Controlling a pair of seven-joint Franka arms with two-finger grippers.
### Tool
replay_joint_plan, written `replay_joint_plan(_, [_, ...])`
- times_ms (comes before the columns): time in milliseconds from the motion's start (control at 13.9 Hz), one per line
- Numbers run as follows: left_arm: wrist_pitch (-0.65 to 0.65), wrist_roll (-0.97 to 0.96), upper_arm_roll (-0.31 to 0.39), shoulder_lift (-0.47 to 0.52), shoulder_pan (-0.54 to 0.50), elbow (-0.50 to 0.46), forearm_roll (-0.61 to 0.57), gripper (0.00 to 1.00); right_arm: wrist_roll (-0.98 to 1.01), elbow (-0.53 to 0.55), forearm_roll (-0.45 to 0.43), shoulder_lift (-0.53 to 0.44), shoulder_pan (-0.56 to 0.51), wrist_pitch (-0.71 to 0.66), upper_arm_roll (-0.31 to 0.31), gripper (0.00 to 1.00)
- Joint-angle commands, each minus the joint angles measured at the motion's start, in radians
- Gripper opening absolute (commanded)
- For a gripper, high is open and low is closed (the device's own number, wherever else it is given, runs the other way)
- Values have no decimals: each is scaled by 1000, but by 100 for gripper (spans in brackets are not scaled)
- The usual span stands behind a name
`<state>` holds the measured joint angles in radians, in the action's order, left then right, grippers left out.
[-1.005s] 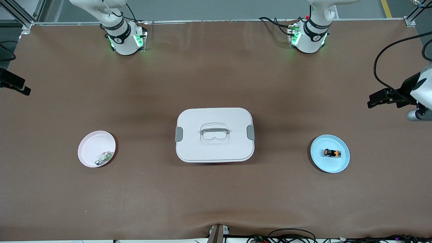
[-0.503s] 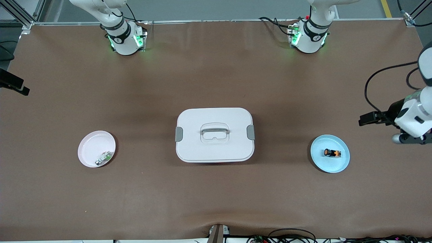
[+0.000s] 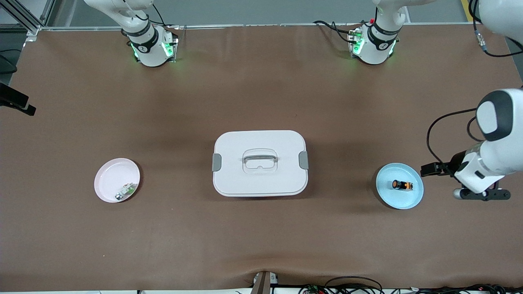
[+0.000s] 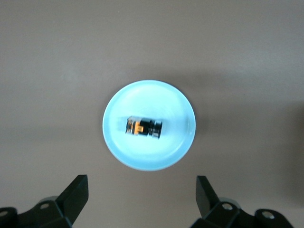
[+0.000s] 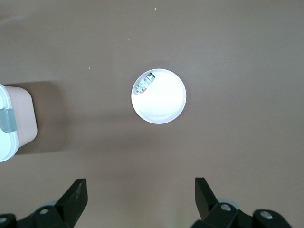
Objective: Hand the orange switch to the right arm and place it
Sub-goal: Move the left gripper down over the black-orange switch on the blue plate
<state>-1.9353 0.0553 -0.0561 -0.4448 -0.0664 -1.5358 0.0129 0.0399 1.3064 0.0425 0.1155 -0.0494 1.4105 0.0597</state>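
Front view first: the switch (image 3: 402, 185) lies on its side in the blue plate (image 3: 413, 199), toward the left arm's end of the table. The white box (image 3: 260, 163) sits mid-table with its lid on and grey latches at both ends. The pink plate (image 3: 108, 180) is toward the right arm's end, and a small green-white part (image 3: 126, 191) rests on its rim area. The left arm hangs above the table just beside the blue plate, at the table's end; you can make out its fingers from here. The right arm's hand is only partly in this shot.

Left wrist view: the left gripper (image 4: 142, 199) hangs high up with its jaws spread wide, nothing between them. The blue plate with the switch in it sits right between the fingertips, well below.

Right wrist view: the right gripper (image 5: 141, 199) is wide open and empty too, up above the brown table, waiting. You can see the pink plate, the part in it, and a corner of the box.
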Motion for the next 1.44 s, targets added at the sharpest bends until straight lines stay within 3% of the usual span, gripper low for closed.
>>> replay_joint_plan(0, [-31, 72, -2, -61, 2, 14, -24, 100, -12, 4, 16, -4, -21, 5, -14, 100])
replay_joint_plan(503, [-94, 135, -5, -170, -13, 3, -83, 100, -11, 4, 16, -4, -23, 8, -14, 100])
replay_joint_plan(1364, [-169, 133, -34, -249, -26, 3, 13, 100, -12, 2, 14, -4, -23, 8, -14, 100])
